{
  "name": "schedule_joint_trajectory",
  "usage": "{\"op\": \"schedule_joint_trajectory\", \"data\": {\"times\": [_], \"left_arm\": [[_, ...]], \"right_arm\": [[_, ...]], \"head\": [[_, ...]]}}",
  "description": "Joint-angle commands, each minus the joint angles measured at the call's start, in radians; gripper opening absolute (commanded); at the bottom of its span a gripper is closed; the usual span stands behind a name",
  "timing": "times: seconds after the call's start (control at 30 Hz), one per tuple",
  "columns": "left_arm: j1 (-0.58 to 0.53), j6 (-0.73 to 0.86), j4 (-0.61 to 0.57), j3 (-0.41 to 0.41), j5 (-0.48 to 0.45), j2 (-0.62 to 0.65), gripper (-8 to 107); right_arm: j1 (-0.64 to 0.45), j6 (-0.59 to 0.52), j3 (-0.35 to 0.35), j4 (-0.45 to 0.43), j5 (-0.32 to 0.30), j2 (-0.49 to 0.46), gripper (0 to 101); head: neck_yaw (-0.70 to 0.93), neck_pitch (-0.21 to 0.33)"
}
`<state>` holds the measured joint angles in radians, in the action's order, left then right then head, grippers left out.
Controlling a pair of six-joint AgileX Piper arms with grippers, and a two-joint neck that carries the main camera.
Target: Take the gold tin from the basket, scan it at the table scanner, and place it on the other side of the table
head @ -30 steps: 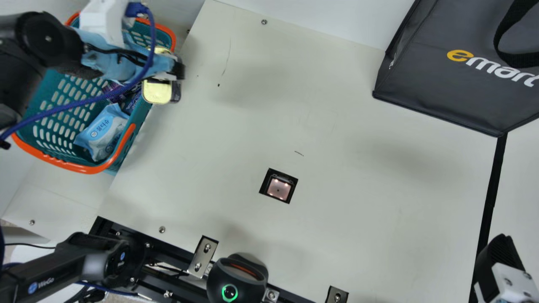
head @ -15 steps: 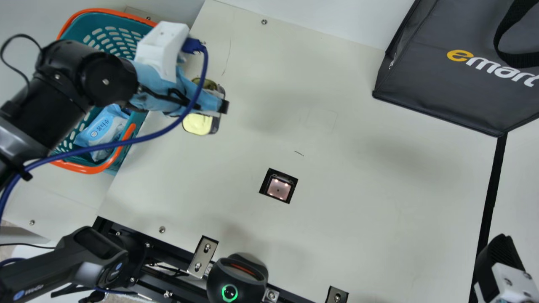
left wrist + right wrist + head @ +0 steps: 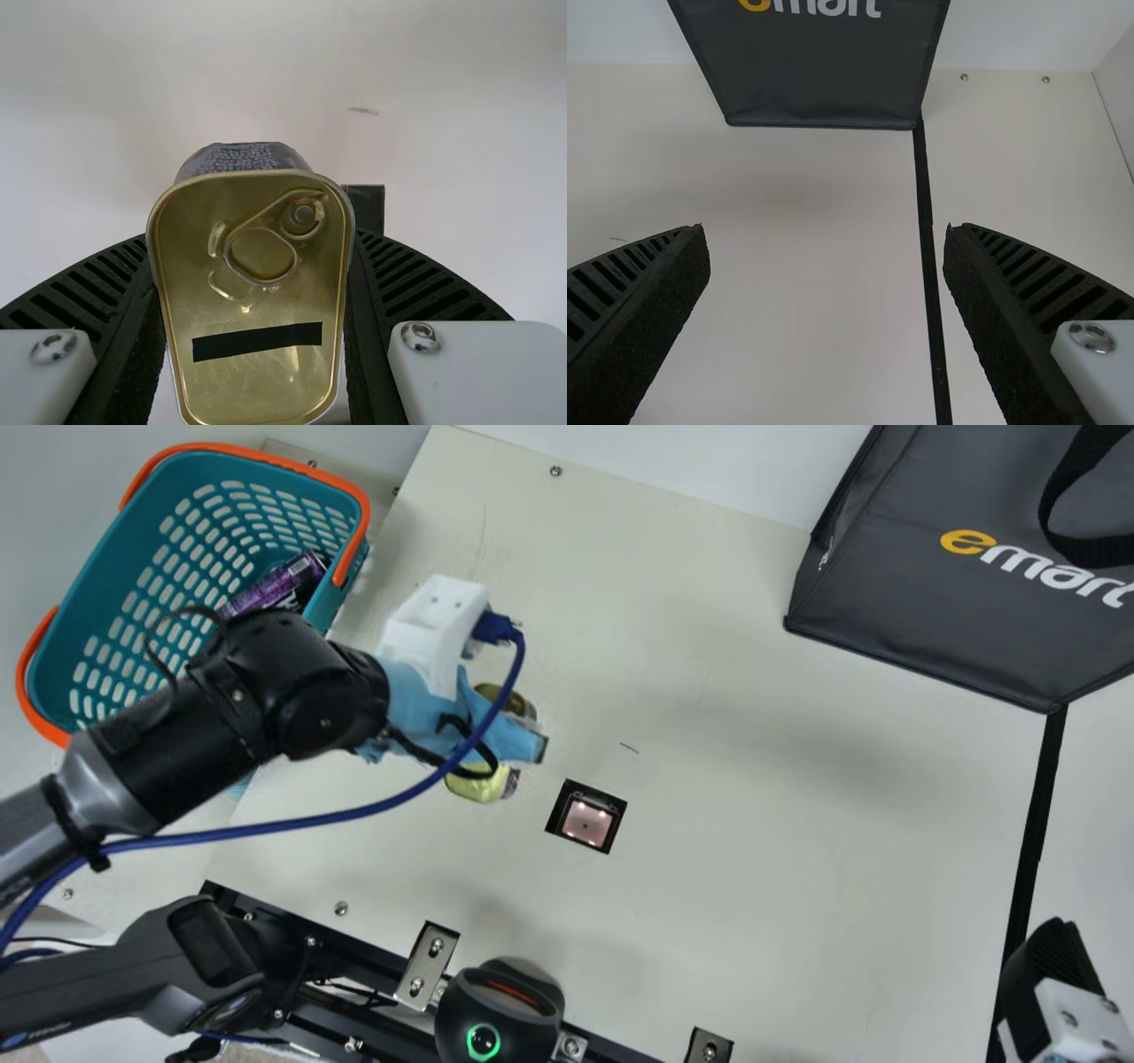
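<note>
Gold tin (image 3: 266,385) clamped in left gripper (image 3: 532,747), over surface (image 3: 753,850), between basket (image 3: 106,558) and table scanner (image 3: 586,822).
Fingers narrowed onto its long sides, lid facing wrist camera, long axis crosswise to gripper's reach. Right gripper (image 3: 1056,957) wide.
</note>
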<state>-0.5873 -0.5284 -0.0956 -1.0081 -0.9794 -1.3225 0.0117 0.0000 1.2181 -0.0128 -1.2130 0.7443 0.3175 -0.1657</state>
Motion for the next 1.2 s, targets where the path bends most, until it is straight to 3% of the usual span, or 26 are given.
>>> {"op": "schedule_joint_trajectory", "data": {"times": [0.0,0.6,1.17], "left_arm": [[-0.056,-0.077,0.009,0.005,0.007,-0.005,-8],[-0.280,-0.355,0.042,0.034,0.035,-0.049,-8],[-0.328,-0.467,-0.016,0.041,0.155,-0.134,-8]], "right_arm": [[0.000,0.000,0.000,0.000,0.000,0.000,95],[0.000,0.000,0.000,0.000,0.000,0.000,95],[0.000,0.000,0.000,0.000,0.000,0.000,95]], "head": [[0.004,0.027],[0.004,0.027],[0.004,0.027]]}}
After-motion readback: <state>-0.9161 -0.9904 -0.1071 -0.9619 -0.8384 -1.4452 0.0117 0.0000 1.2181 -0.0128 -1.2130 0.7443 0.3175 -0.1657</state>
